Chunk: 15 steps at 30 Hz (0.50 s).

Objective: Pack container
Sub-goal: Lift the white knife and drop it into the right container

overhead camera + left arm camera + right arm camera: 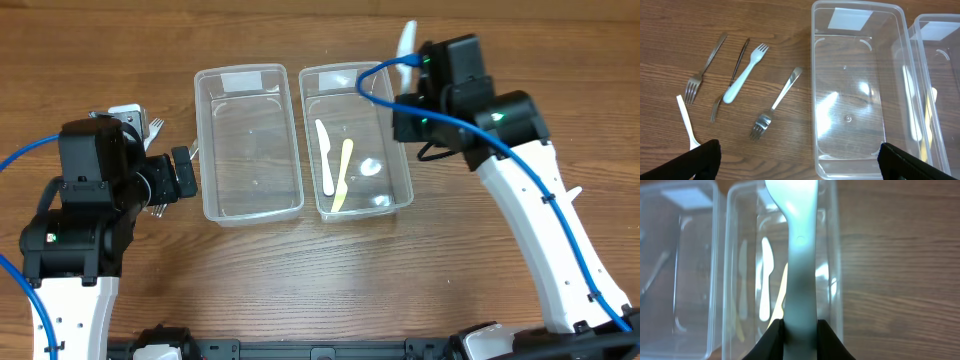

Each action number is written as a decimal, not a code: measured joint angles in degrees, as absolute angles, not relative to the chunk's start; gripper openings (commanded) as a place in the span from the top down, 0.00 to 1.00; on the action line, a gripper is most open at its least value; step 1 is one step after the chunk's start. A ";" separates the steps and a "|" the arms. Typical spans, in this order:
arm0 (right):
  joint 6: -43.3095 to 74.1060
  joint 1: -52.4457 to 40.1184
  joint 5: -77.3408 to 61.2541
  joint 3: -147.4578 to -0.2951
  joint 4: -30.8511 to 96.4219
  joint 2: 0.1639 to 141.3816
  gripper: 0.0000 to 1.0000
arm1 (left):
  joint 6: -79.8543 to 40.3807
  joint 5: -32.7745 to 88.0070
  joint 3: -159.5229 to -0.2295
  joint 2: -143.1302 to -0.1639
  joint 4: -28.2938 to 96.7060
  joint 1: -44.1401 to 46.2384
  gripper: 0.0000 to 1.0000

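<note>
Utensil first, says Ana. Where is it, and who has it?

Ben: The right gripper [801,339] has it. Its fingers [771,342] are closed narrow on the handle of the pale plastic utensil [801,255]. The far end runs out of the wrist view, so I cannot name its kind. It hangs over the right container [408,175], near the far right corner as seen from overhead.

Ana: What lies inside?

Ben: A white knife [324,160] and a yellow knife [343,170], lengthwise and side by side. The left container [205,150] holds nothing I can see.

Ana: So how do I set it down well?

Ben: I would bring it inward from the wall and turn it to lie along the long side like the knives. Lower it close to the floor, and only then part the fingers. Dropped from height, light plastic would likely bounce or end up leaning on the rim.

Ana: And the left gripper [800,162]?

Ben: Spread wide and holding nothing, over the table [670,30] near the metal forks [772,112] and the white plastic fork [745,72]. Leave it there, out of the way.
</note>
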State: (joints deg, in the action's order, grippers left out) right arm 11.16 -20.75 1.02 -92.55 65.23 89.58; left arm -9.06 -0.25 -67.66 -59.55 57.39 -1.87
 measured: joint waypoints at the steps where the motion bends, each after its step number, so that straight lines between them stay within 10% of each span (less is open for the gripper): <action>1: 11.05 -22.04 1.37 -92.58 66.02 90.52 0.96 | -9.06 -0.25 -67.66 -59.55 57.41 -1.87 0.00; 7: 10.61 -26.76 1.13 -92.55 67.18 107.11 0.95 | -9.06 -0.25 -67.66 -59.55 57.41 -1.87 0.00; 11: 10.55 -26.98 1.28 -92.42 67.40 116.05 0.60 | -9.06 -0.25 -67.66 -59.55 57.41 -1.87 0.00; 15: 10.46 -27.11 1.26 -92.38 67.22 116.29 0.59 | -9.06 -0.25 -67.64 -59.55 57.41 -1.87 0.00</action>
